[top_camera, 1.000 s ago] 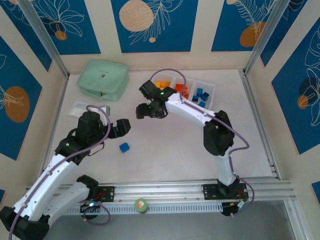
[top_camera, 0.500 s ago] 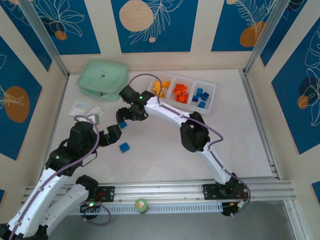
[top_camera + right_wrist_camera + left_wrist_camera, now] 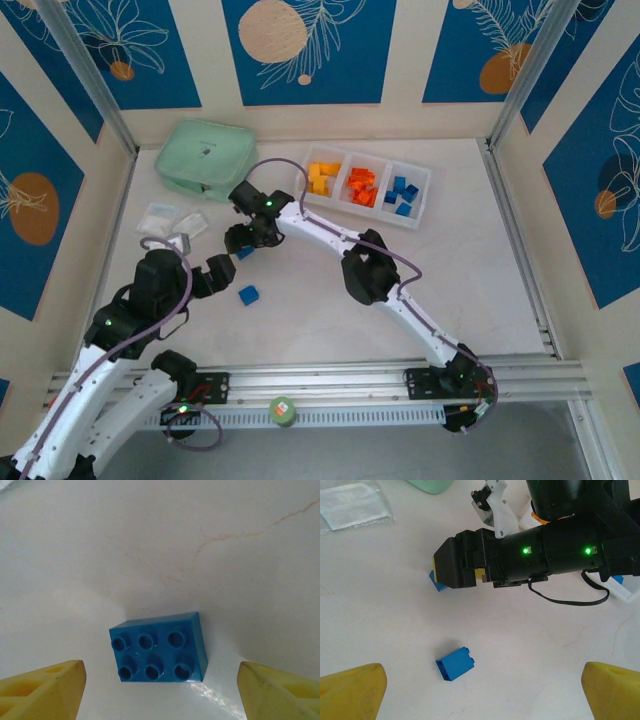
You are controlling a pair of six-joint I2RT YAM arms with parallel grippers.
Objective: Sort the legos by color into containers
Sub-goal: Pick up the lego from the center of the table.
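Two blue legos lie loose on the table. The other bricks in sight sit in the tray, grouped yellow-orange, red-orange and blue from left to right.

The right gripper hangs with its jaws spread wide over the six-stud blue brick. One yellow finger stands on each side of the brick, and neither touches it. The left gripper is likewise spread and empty above the second blue brick, which lies near the first.

Hazards, as judged:
- **Skewed brick:** it sits slightly askew to the line between the fingers, so closing on it may twist it or push it out sideways.
- **Crowded arms:** both work over the same patch of table, so a descent by either could strike the other.
- **Long carry:** the blue compartment is the far right one, so a loose grip could drop the brick among the wrong colours.

Comparison of views:
- **Right wrist view:** resolves the studs, the skew and the clearance at each finger.
- **Overhead view:** reduces that brick to a blue speck at the gripper's tip, but supplies the tray and the spacing of the arms.
- **Left wrist view:** the right arm's black body covers most of the first brick, while the second lies fully exposed.
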